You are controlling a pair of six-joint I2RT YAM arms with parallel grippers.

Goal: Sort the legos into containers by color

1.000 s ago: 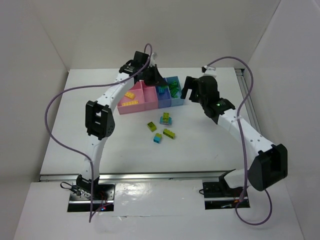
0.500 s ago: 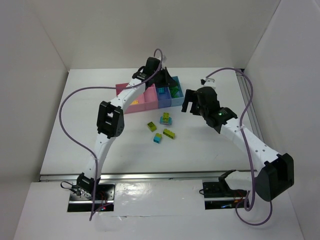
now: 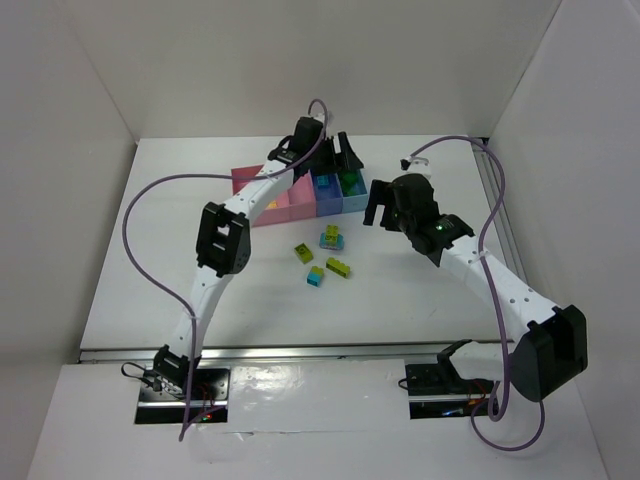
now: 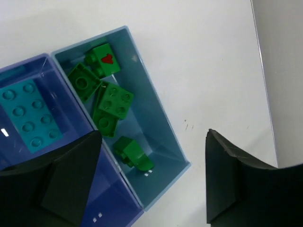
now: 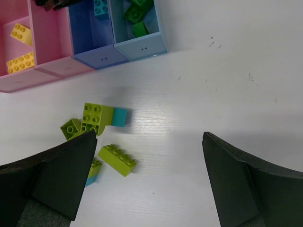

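White table (image 3: 260, 315) is filling the top view. Its widest bare stretches are lying at 9 and 6 o'clock of the bins, and a metal rail (image 3: 497, 200) is running along the edge at 3 o'clock. Two arms are reaching in. The left gripper (image 3: 338, 152) is hovering over the row's 3 o'clock end, its fingers (image 4: 71, 184) spread wide above the light blue bin (image 4: 161, 127). The right gripper (image 3: 383, 207) is hanging over bare table just at 3 o'clock of that same bin, likewise spread wide and holding nothing.

Four joined containers (image 5: 71, 68) are sitting in one row at 12 o'clock of the loose pieces: a wide pink bin (image 5: 9, 82), a narrower pink bin (image 5: 49, 42), a blue-violet bin (image 5: 87, 33) and the light blue one. Two yellow bricks (image 5: 20, 62) are lying in the wide pink bin. One cyan brick (image 4: 28, 113) is lying in the blue-violet bin, and five dark green bricks (image 4: 113, 99) are crowding the light blue.

Four loose legos (image 5: 117, 161) are lying on the table between the bins and the arm bases. Two are plain lime and two are lime joined to cyan, all near one another and apart from the bin walls.
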